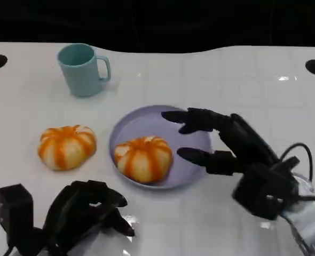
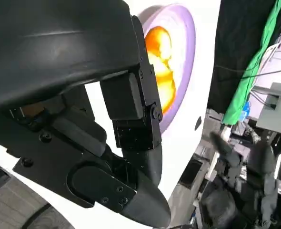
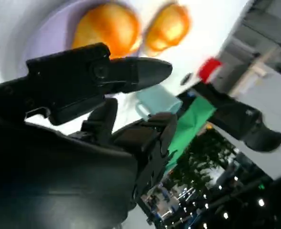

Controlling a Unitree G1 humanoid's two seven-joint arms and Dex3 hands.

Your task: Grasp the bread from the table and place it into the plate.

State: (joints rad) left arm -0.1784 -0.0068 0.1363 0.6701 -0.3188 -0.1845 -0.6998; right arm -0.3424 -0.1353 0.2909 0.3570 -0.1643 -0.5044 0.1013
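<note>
A pumpkin-shaped orange and white bread (image 1: 143, 158) lies in the lilac plate (image 1: 147, 124), toward its near left side; it also appears as the bread (image 2: 162, 71) on the plate (image 2: 184, 45) and the bread (image 3: 106, 28) on the plate (image 3: 40, 38). A second like bread (image 1: 67, 146) sits on the table left of the plate, also seen as the bread (image 3: 168, 26). My right hand (image 1: 227, 149) hovers over the plate's right edge, fingers spread, holding nothing, just right of the bread. My left hand (image 1: 85, 210) rests low at the near left, fingers curled in with nothing in them.
A teal mug (image 1: 83, 69) stands behind the plate at the far left, also seen as the mug (image 3: 155, 102). The white table (image 1: 253, 85) has black holes at its far corners and a dark edge behind.
</note>
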